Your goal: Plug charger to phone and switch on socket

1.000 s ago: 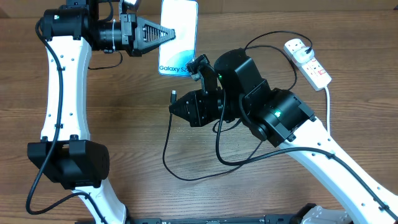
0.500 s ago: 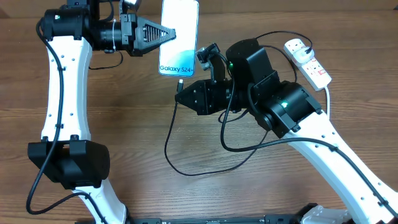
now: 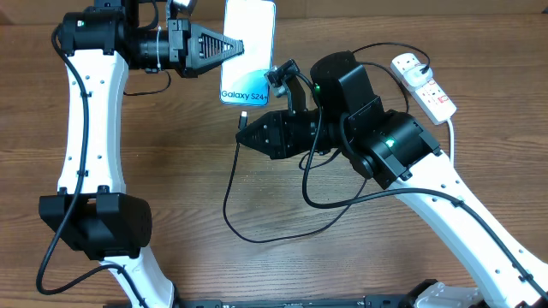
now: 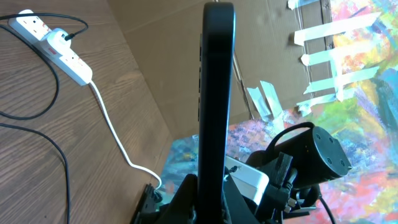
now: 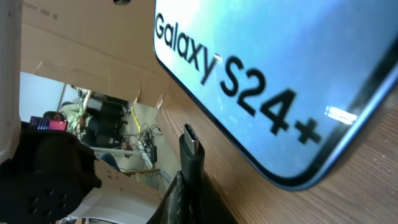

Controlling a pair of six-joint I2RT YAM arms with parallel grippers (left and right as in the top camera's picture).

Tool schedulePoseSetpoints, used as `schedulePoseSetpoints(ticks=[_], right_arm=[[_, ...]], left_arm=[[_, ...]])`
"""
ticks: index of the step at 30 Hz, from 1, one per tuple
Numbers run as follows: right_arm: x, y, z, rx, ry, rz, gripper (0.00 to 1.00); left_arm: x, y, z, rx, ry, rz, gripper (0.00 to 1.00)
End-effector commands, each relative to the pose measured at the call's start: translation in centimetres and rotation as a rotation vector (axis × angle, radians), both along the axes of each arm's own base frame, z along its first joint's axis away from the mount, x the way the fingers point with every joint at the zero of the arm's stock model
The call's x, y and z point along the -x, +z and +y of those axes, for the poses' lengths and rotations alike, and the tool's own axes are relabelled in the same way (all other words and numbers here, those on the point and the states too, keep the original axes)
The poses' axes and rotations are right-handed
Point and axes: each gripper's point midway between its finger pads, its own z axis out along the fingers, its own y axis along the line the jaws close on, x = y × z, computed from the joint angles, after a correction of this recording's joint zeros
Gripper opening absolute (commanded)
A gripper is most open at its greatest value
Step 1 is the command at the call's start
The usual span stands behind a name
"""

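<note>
Left gripper (image 3: 231,49) sits at the phone's left long edge, clamped on it. In the left wrist view the phone (image 4: 215,93) shows edge-on, with a finger (image 4: 185,196) on each side of its thin body.

Phone (image 3: 248,51) is screen up, bright blue, long axis running away from the robot. The "Galaxy S24+" text is at its near end. The phone is held well off the table.

The charger's connector tip (image 3: 244,114) is just below the phone's near short edge, close to the middle. It points at that edge but is not inserted. The right wrist view shows a small gap between the connector tip (image 5: 191,149) and the rim of the phone (image 5: 292,68).

Right gripper (image 3: 243,130) is directly below the phone's near end, pinched on the connector body, tip sticking out past the fingers.

The black charger (image 3: 229,201) cable drops from there in a loop below the phone, then runs under the right arm and up to the right.

Socket (image 3: 428,88) lies well right of the phone, angled, red switch marks on top. The white plug adapter (image 3: 409,64) is seated in its far end with the black cable coming off it. The thick white cord (image 3: 451,141) leaves its near end.
</note>
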Motion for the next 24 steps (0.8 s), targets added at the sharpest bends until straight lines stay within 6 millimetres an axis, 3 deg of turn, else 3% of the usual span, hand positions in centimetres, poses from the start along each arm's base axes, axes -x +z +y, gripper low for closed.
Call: schedulePoseSetpoints(ticks=[1, 12, 24], right_arm=[[-0.6, 0.6, -0.2, -0.011, -0.018, -0.02, 0.04], [-1.9, -0.3, -0.4, 0.02, -0.086, -0.004, 0.04], [-2.3, 0.2, -0.3, -0.005, -0.128, 0.036, 0.04]], left_arm=[[0.8, 1.3, -0.4, 0.049, -0.03, -0.045, 0.04], [0.9, 1.3, -0.4, 0.051, -0.031, -0.04, 0.04], [0.8, 1.3, -0.4, 0.048, -0.03, -0.045, 0.04]])
